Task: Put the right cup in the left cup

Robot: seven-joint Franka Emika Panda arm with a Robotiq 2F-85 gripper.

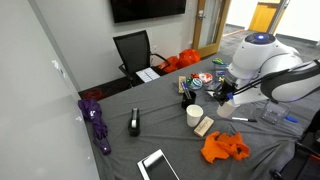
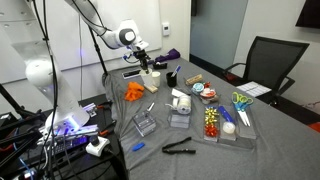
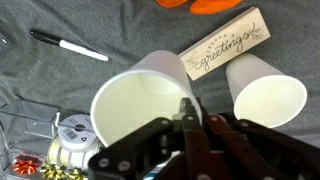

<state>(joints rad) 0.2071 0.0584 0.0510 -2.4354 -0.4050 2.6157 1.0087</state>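
Wrist view: tool (image 3: 188, 108) tight on rim of left cup (image 3: 130, 105).

- White arm (image 2: 95, 30) based off the left edge of the grey-clothed bench (image 2: 285, 145), arched over the far end.
- Gripper (image 2: 146, 62) low over the far end; jaw state not resolvable at this scale.
- Left cup (image 2: 152, 72), white, directly at the gripper.
- Orange item (image 2: 133, 92) close to the left edge.
- Clear trays (image 2: 225, 128) of small coloured parts toward the right edge; scissors (image 2: 243, 100) just beside.
- Black tool (image 2: 178, 147) and blue pen (image 2: 138, 147) by the near corner.
- Black chair (image 2: 268, 62) beyond the right edge.
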